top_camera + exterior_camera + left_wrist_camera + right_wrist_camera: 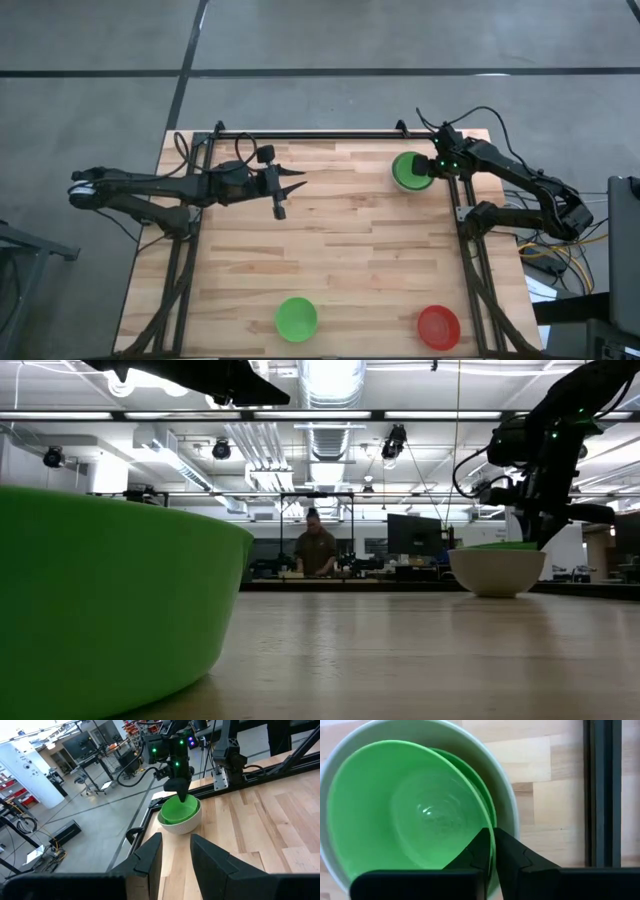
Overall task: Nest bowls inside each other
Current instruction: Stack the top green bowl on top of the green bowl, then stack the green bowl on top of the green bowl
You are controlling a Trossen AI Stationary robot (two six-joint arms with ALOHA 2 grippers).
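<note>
While the wooden table carries bowls at three separate spots, the nesting is only partly done. At the far right corner sits the white bowl, and inside it two green bowls are stacked, the top green bowl tilted so that the rim of the lower green bowl shows beside it as a crescent. A loose green bowl and a red bowl lie well apart along the near edge, not yet nested. The right gripper is over the stack with its fingers pinched on the rim of the top green bowl, only a thin gap between them. The left gripper hangs over the far left part of the table, fingers a little apart and holding nothing. My worry is that tilt: if the right fingers let go while the top bowl sits crooked, it may stay cocked and not seat flat, and later bowls would then stack unevenly. If the fingers lift before fully letting go, they could drag the bowl back out or nudge the light white bowl towards the table's edge rail just beside it.
</note>
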